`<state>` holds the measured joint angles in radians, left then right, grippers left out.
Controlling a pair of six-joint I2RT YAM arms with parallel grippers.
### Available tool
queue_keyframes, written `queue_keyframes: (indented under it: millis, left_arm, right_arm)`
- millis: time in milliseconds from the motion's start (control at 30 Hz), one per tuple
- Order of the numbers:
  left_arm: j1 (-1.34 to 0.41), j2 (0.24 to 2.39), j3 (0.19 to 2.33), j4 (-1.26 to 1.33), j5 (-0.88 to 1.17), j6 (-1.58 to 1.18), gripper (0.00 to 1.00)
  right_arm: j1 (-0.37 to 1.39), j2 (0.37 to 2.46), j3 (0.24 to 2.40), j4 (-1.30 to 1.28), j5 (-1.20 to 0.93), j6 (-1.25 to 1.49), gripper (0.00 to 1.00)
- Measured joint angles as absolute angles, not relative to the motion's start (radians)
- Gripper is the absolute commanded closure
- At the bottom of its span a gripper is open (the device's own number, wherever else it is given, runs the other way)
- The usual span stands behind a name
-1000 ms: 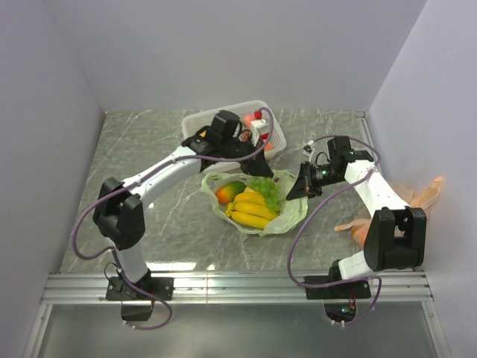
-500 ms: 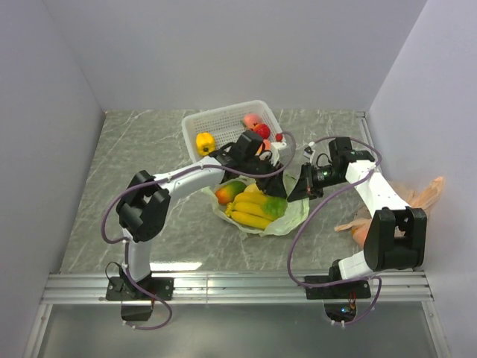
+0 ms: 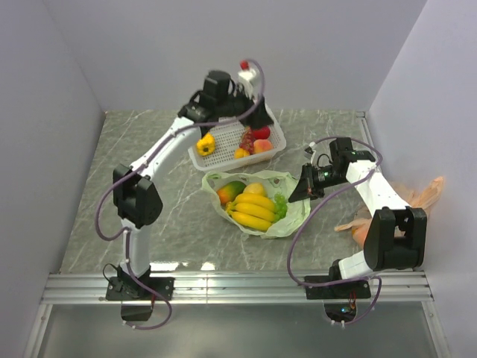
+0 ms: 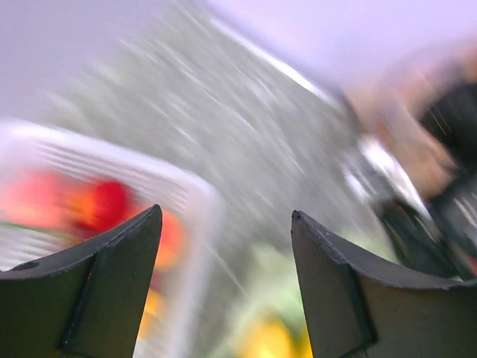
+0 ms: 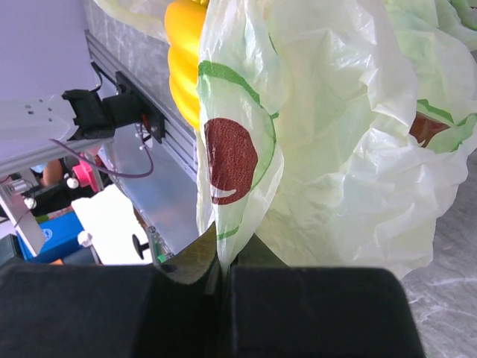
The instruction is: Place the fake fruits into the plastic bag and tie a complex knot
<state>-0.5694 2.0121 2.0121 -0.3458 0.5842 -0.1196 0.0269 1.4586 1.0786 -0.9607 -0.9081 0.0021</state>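
The pale green plastic bag [image 3: 292, 216] lies open mid-table and holds a banana bunch [image 3: 252, 210], an orange-green mango [image 3: 229, 192], a lemon [image 3: 256, 189] and green grapes [image 3: 280, 203]. More fake fruits sit in the white basket [image 3: 283, 139]: a yellow one [image 3: 206, 143], red ones [image 3: 261, 133] and a peach [image 3: 262, 147]. My left gripper [image 3: 257, 117] hangs above the basket, open and empty [image 4: 223, 212]; its wrist view is blurred. My right gripper [image 3: 301, 191] is shut on the bag's right edge [image 5: 223, 257]. In its view the bag [image 5: 335, 112] fills the middle and right, with a banana [image 5: 186, 52] showing. No knot shows.
A peach-orange translucent bag [image 3: 426, 195] lies at the right wall behind the right arm. The aluminium rail [image 3: 238, 287] with both arm bases runs along the near edge. Side and back walls close in the table.
The left gripper swung from the basket over the bag, opened and let go of the green grapes, now in the bag, then rose back above the basket. The right arm kept still.
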Motion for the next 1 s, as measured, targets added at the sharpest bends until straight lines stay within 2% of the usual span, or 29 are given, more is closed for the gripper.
queue_keyframes:
  millis: [133,467,867,1000]
  left_arm:
    - [-0.520,2.121,2.177,-0.283,0.425,-0.182,0.23]
    - [-0.521,2.379,2.146,-0.226,0.182,-0.384,0.21]
    - [-0.521,2.458,2.141,-0.133,0.165,-0.501,0.20]
    - [-0.521,2.488,2.141,-0.114,0.181,-0.515,0.16]
  right_arm:
    - [0.027,1.466,1.079,-0.960,-0.906,0.002,1.00]
    - [0.025,1.470,1.079,-0.952,-0.904,0.002,1.00]
    - [0.025,1.480,1.079,-0.942,-0.904,0.002,1.00]
    - [0.025,1.483,1.079,-0.943,-0.904,0.001,1.00]
